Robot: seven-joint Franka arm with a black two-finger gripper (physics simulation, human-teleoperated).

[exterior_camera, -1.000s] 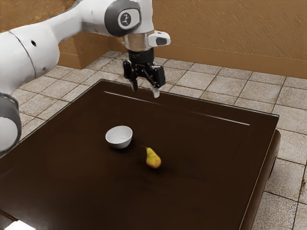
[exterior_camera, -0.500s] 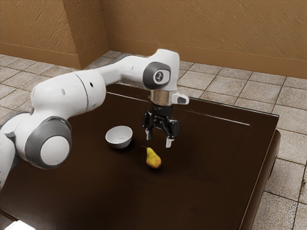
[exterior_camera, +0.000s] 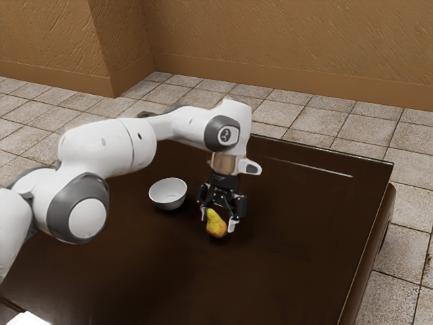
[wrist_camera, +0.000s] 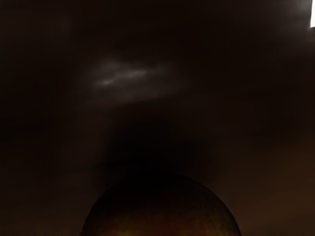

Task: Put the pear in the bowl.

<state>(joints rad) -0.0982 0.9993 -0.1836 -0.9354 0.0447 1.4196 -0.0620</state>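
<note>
In the exterior view my gripper (exterior_camera: 218, 220) is low over the table, open, with one finger on either side of the pear. The yellow pear (exterior_camera: 216, 225), with a reddish tint, rests on the dark table between those fingers. Its rounded body (wrist_camera: 162, 211) rises large and dark at the wrist view's lower edge. A white bowl (exterior_camera: 168, 194) stands upright on the table, toward the exterior view's left of the gripper, a short gap away; its visible inside holds nothing.
The dark brown table (exterior_camera: 291, 237) extends around both objects, with its far edge beyond the arm. A bright white patch (exterior_camera: 28, 318) lies at the exterior view's lower left corner.
My gripper has come down from high above the far part of the table to the pear, its fingers now beside it. Pear and bowl have stayed in place.
</note>
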